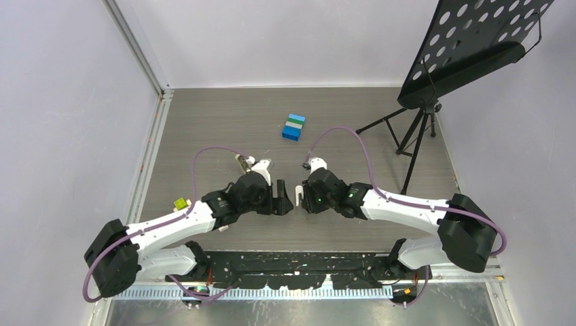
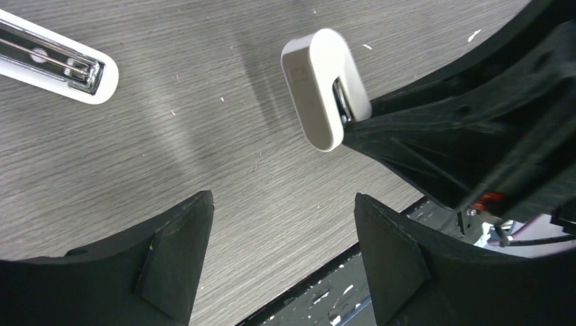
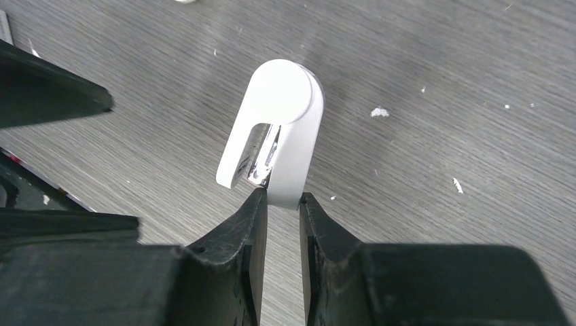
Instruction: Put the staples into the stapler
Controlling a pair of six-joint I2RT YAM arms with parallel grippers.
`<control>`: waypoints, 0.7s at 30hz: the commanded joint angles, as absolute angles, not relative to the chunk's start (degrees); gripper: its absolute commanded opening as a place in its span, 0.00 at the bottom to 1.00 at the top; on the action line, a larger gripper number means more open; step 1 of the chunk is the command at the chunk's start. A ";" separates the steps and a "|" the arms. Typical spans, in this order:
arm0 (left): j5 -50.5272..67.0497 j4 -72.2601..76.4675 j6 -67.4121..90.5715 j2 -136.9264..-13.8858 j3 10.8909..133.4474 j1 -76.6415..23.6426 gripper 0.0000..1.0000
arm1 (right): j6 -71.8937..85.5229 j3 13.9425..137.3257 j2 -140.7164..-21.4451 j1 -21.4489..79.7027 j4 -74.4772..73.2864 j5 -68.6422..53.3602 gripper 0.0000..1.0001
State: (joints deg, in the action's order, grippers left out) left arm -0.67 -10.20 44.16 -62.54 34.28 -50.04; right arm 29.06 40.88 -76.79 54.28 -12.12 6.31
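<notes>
- You find the stapler (image 2: 61, 58) lying flat on the grey wood-grain table (image 1: 204, 122), a little left of the middle. It is on the far side of the left gripper and apart from it. In the left wrist view its rounded white end shows, with the silver metal channel uncovered and facing up.
- Your left gripper (image 2: 282, 204) hangs over the bare table, near the stapler. Its two black fingers (image 2: 183, 258) stand wide apart, and nothing is between them. It touches neither the stapler nor the white piece.
- Just right of it is a short white piece (image 3: 282, 122) with a round end and a little shiny metal inside. It is lifted off the table, with the round end away from the fingers that hold it. It points towards the back of the table.
- Your right gripper (image 3: 282, 198) is clamped on the narrow end of this short white piece, with one finger on each side. In the top view the two grippers face each other in the middle of the table, close together but not touching.
- Farther back, a small stack of blue blocks (image 1: 293, 127) lies on the table, well apart from both grippers.
- At the far right stands a black music stand (image 1: 469, 47) on its tripod.
</notes>
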 commanded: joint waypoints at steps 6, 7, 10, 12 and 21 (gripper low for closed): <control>-4.29 1.79 48.59 -62.93 32.81 -51.79 0.81 | 31.65 42.43 -73.07 55.84 -12.64 9.49 0.01; -4.61 3.93 49.93 -62.17 31.64 -51.81 0.82 | 31.72 41.80 -72.63 55.96 -11.63 9.31 0.01; -6.20 8.06 53.73 -59.99 28.90 -51.77 0.83 | 31.87 39.73 -70.51 56.25 -8.55 8.69 0.01; -7.12 9.89 55.59 -59.31 27.71 -51.77 0.83 | 32.09 38.42 -69.10 56.29 -6.60 8.40 0.01; -4.66 23.01 63.40 -63.85 24.02 -51.77 0.76 | 31.73 34.80 -63.00 56.78 -1.91 6.79 0.01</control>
